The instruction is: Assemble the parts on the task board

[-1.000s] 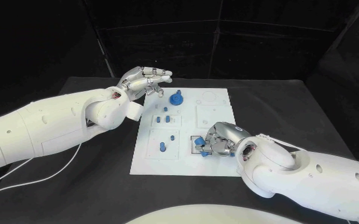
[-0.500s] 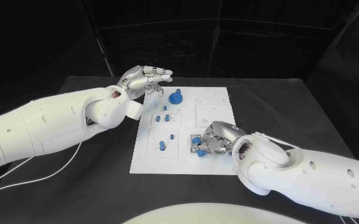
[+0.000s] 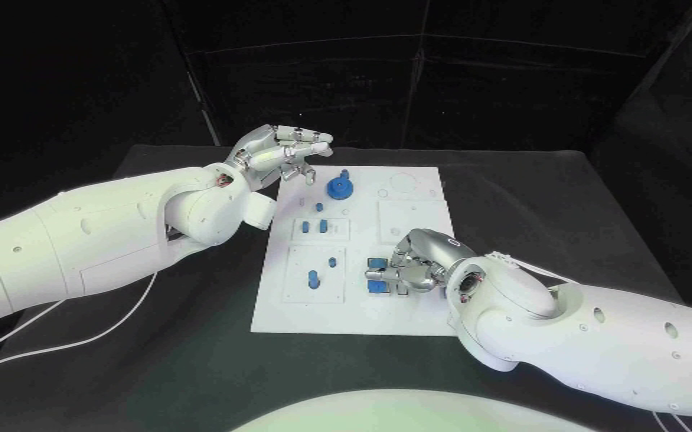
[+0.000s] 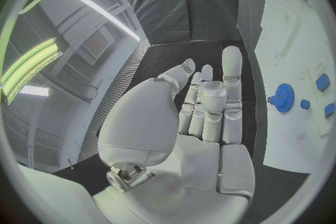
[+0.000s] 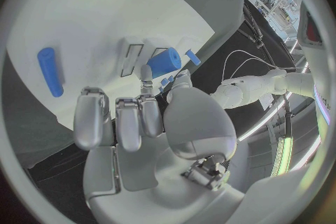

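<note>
Looking down from the head camera, I saw the white rectangular task board point(image 3: 418, 317) lying in the middle of the black table point(image 3: 577, 212). My right silver hand point(image 3: 415, 264) rested low over the near right part of this board, and its fingers were curled around a small blue cylinder-shaped part point(image 3: 379, 281) at the fingertips; in the right wrist camera this blue cylinder point(image 5: 164, 61) sat between the thumb and a finger, so I judged that the hand pinched it. Beside it on the board, toward the left edge, a blue oblong peg point(image 3: 315, 277) stood upright in a shallow square recess.

My left silver hand point(image 3: 278, 159) was raised above the far left corner of the board and touched nothing. Its fingers were bent partly inward, but they were apart and held no part. Just beside this hand, on the far part of the board, stood a blue round gear-like piece point(image 3: 339, 188). Between the gear and the oblong peg, some small blue pegs point(image 3: 315, 226) stood in the board. A white cable point(image 3: 101, 327) lay on the table, well apart from the board on its left side.
</note>
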`<act>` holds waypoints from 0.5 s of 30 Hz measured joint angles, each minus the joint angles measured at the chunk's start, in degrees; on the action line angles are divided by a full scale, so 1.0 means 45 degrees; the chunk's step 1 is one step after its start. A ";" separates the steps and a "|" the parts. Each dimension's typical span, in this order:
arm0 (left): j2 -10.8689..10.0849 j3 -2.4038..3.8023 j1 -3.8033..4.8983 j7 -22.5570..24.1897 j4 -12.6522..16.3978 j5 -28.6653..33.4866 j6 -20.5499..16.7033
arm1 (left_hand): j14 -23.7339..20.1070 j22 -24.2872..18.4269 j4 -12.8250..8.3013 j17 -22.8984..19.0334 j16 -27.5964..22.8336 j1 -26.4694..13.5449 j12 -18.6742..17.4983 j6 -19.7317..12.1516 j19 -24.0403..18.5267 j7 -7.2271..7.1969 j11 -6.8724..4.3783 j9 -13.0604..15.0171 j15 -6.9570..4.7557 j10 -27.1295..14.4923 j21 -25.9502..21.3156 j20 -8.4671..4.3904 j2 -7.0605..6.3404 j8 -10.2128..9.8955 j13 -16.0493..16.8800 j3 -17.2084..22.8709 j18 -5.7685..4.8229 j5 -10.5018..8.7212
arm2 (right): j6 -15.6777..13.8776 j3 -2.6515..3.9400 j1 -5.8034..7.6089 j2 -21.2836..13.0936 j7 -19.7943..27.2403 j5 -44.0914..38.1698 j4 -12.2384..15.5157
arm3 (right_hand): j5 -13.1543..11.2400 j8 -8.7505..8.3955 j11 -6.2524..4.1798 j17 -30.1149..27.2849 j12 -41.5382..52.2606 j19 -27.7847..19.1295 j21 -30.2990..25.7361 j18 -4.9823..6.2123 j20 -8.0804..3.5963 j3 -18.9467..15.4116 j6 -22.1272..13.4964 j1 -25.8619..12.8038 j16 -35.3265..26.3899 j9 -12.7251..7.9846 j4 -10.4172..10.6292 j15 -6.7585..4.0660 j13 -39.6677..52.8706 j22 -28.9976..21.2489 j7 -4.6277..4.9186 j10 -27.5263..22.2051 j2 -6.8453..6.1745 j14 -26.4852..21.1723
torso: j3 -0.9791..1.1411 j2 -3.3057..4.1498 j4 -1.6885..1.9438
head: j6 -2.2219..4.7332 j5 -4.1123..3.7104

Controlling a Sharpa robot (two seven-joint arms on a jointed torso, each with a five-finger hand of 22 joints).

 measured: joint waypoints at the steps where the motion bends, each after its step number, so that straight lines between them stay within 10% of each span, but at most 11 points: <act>1: -0.0001 0.0000 0.0000 -0.0002 0.0000 0.0000 0.0000 | 0.0000 0.0000 0.0000 0.0000 0.0000 0.0000 0.0000 0.0000 0.0000 0.0000 0.0000 0.0000 0.0000 0.0000 0.0000 0.0000 0.0000 0.0000 0.0000 0.0000 0.0000 0.0000 | -0.0022 0.0001 0.0000 0.0006 0.0005 -0.0019 0.0000 | 0.0000 0.0000 0.0000 0.0000 0.0000 0.0000 0.0000 0.0001 0.0000 0.0000 0.0000 0.0000 0.0000 0.0000 0.0000 0.0000 0.0000 0.0000 0.0000 0.0000 0.0000 0.0000 | 0.0001 0.0001 0.0000 | -0.0001 0.0000; 15: -0.0025 0.0000 0.0002 -0.0021 -0.0003 0.0000 0.0001 | 0.0000 0.0000 0.0000 0.0000 0.0000 0.0000 0.0000 0.0000 0.0000 0.0000 0.0001 0.0000 0.0000 0.0000 0.0000 0.0000 0.0000 0.0000 0.0000 0.0000 0.0000 0.0000 | -0.0314 0.0012 0.0000 -0.0189 0.0089 -0.0463 0.0159 | 0.0711 -0.0073 0.0002 -0.0002 -0.0388 -0.0115 -0.0151 0.0000 -0.0018 0.0507 -0.0200 0.0748 -0.0114 0.0185 -0.0254 0.0001 0.0000 -0.0242 0.0116 0.0000 -0.0227 0.0000 | 0.0013 -0.0005 -0.0009 | -0.0035 0.0042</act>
